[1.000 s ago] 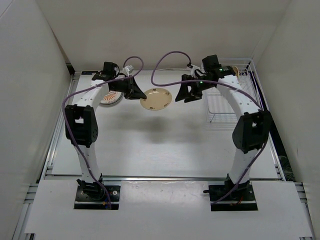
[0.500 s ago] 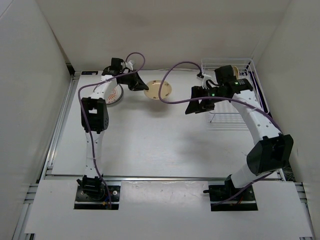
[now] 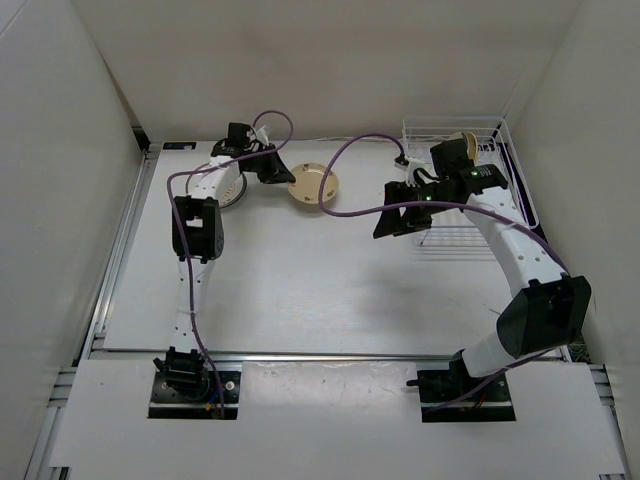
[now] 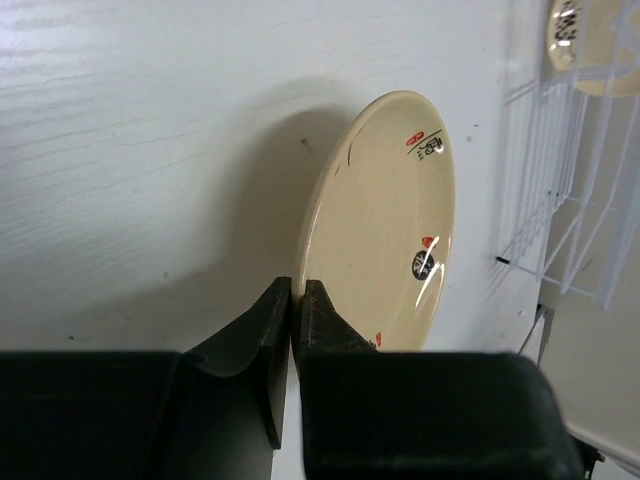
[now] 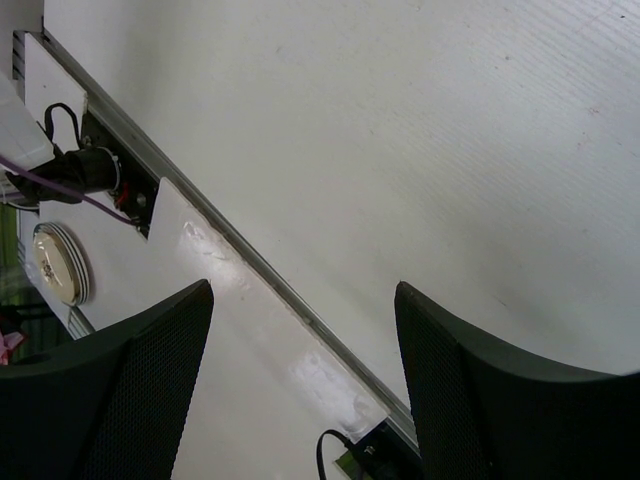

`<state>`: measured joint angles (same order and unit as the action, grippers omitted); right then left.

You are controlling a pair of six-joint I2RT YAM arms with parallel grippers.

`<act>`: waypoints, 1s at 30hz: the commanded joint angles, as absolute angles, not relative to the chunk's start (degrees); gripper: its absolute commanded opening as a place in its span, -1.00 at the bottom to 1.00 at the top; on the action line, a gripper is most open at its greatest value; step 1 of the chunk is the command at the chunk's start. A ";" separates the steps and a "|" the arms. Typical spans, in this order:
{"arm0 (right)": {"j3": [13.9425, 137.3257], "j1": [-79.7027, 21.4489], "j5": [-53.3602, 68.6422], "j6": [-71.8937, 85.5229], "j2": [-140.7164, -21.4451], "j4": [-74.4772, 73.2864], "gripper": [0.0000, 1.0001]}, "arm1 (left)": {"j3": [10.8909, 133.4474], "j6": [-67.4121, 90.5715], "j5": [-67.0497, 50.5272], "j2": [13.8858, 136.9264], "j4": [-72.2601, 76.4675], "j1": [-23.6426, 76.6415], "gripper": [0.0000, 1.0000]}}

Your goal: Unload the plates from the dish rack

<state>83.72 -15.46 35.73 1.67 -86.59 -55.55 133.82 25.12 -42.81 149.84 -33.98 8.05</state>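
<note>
Both arms have moved. The left hand (image 4: 296,298) has carried the cream-yellow plate (image 4: 385,220) down toward the middle of the far side of the desk (image 3: 300,290). The right hand (image 5: 300,292) has pulled back toward the dish rack (image 3: 450,237).

The left hand is pinched tight on the plate's rim. The plate is tipped up on its side, very near the desk. I cannot tell if it touches. It is near the sunburst plate (image 3: 232,192), which lies flat on the desk, partly under the left arm.

The right hand is spread wide with nothing in it.

Another cream plate (image 4: 600,50) stands in the rack. So I think the job is partly done. This plate needs putting down, and then the one in the rack comes out.
</note>
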 commanded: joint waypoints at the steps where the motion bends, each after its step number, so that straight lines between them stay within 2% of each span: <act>1: 83.67 -15.47 35.95 0.62 -84.81 -55.28 0.54 | 133.33 23.82 -43.95 149.67 -33.05 8.70 -0.68; 3: 84.20 -15.47 35.95 0.62 -84.81 -55.28 0.54 | 133.33 23.30 -43.95 150.29 -33.05 8.70 -0.65; 5: 84.20 -15.47 35.43 0.62 -84.81 -55.28 0.54 | 133.33 23.29 -43.95 150.82 -33.05 8.70 -0.54; 6: 84.20 -15.47 35.42 0.62 -84.81 -55.28 0.54 | 133.33 22.68 -43.95 150.82 -33.05 8.70 -0.30; 9: 84.20 -15.47 34.89 0.62 -84.81 -55.28 0.54 | 133.33 22.15 -43.95 150.82 -33.05 8.70 0.12; 10: 83.68 -15.47 34.89 0.62 -84.29 -55.28 0.54 | 132.81 22.15 -43.42 150.82 -33.05 8.70 0.33; 13: 83.67 -15.47 31.92 0.62 -84.29 -54.76 0.54 | 132.02 21.45 -43.42 150.29 -33.05 8.70 0.56; 14: 83.67 -15.47 29.99 0.62 -84.29 -53.71 0.54 | 131.32 20.58 -41.94 149.51 -33.05 8.70 0.78; 15: 84.37 -15.47 27.19 1.14 -84.29 -53.09 0.54 | 130.70 20.04 -40.88 148.28 -33.05 8.70 0.84; 17: 85.85 -15.47 13.50 1.67 -84.29 -50.55 0.54 | 128.77 19.25 -38.41 146.09 -33.05 8.70 0.99; 21: 89.99 -15.47 -10.90 -1.05 -87.27 -45.90 0.57 | 125.16 17.67 -31.83 140.21 -33.57 9.22 0.99; 22: 91.13 -14.86 -13.25 -1.66 -89.02 -45.10 0.59 | 124.37 16.88 -30.51 138.88 -33.57 9.23 0.99; 30: 105.02 -6.95 -12.31 -2.90 -99.82 -44.56 0.56 | 114.10 13.90 -29.35 122.80 -34.63 10.28 0.99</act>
